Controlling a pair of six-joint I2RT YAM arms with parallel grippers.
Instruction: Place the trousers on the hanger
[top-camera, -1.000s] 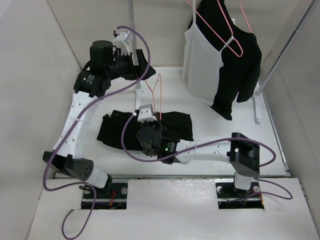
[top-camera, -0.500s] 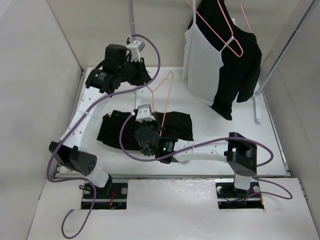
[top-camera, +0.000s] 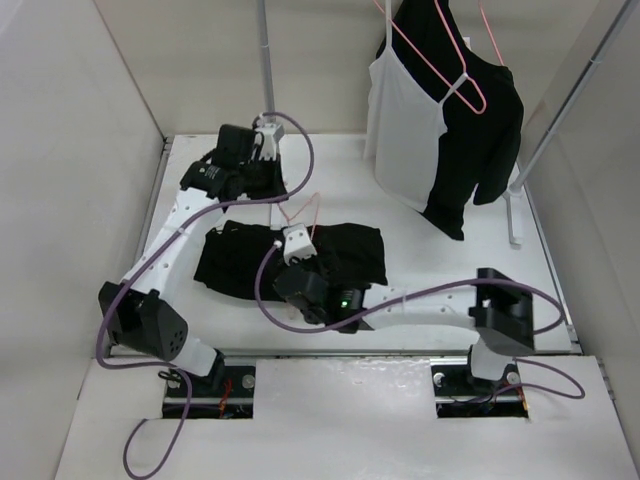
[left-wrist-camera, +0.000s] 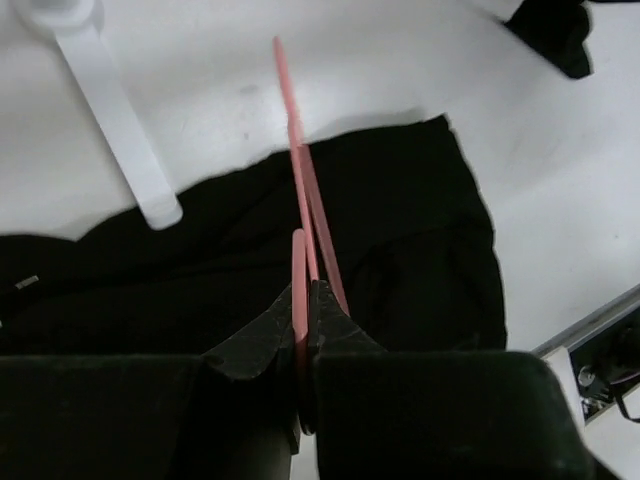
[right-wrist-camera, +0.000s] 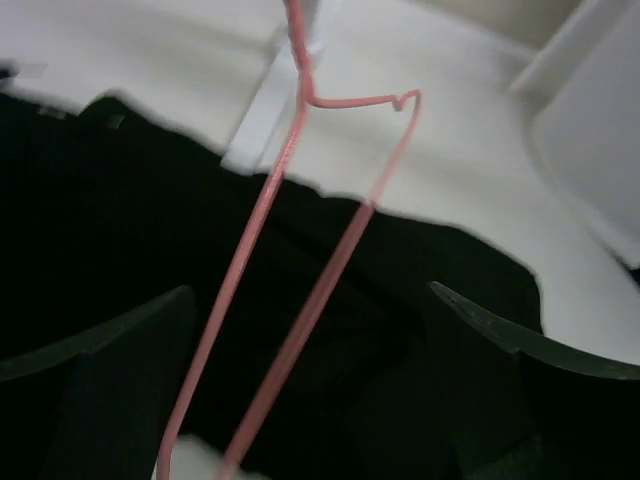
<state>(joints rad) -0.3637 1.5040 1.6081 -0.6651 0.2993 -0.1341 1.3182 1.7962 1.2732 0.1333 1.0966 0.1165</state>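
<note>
1. My left arm climbs from its near-left base along the left side of the table (top-camera: 450, 270), then bends at the wrist toward the middle. That puts the left gripper (top-camera: 272, 186) just past the far edge of the trousers (top-camera: 225, 262).
2. In the left wrist view, its fingertips (left-wrist-camera: 325, 312) are pinched tight on the pink wire of the hanger (left-wrist-camera: 298, 170), which runs away from the jaws over the black cloth.
3. My right arm lies low, stretched leftward from its near-right base, with its wrist over the middle of the trousers and pointing away from me.
4. The right gripper (right-wrist-camera: 310, 290) stands wide. The hanger's two wires pass between its fingers (right-wrist-camera: 140, 330), and I see no contact.
5. The trousers lie folded flat at mid-table, and the hanger leans up from them toward the far side.
</note>
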